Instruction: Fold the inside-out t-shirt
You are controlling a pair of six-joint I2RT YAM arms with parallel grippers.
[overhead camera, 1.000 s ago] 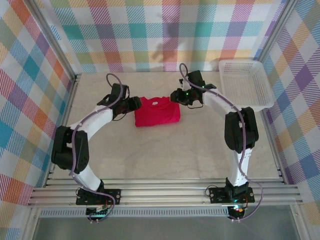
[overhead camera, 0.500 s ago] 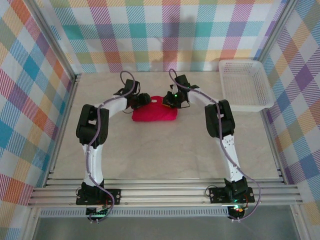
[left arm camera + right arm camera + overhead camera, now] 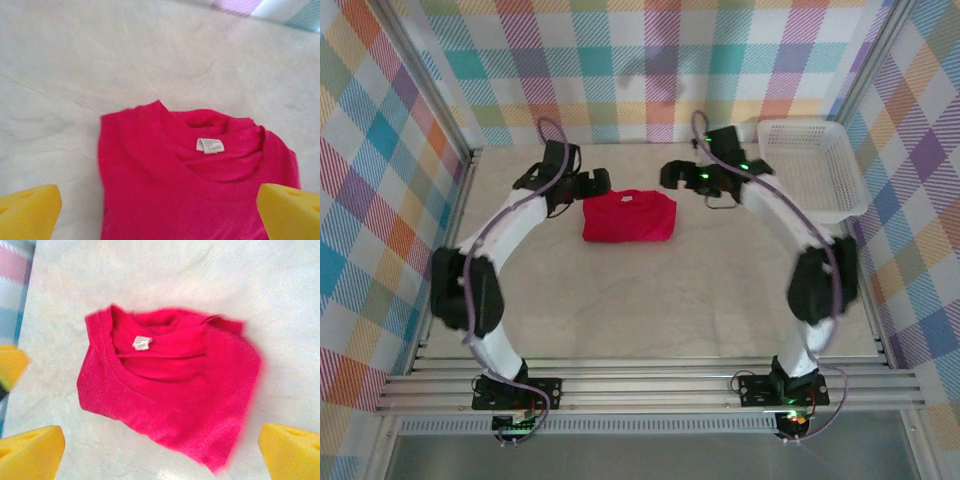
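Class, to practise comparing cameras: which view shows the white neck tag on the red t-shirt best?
The left wrist view: the neck tag is largest and sharpest there, inside the collar of the t-shirt. The right wrist view shows it smaller and blurred. The top external view shows a tiny pale speck.

Jaws wide on left end effector (image 3: 599,184), right end effector (image 3: 669,176).

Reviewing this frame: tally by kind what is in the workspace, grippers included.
Red t-shirt: 1
White mesh basket: 1
Grippers: 2, the left gripper and the right gripper, both open
Total: 4
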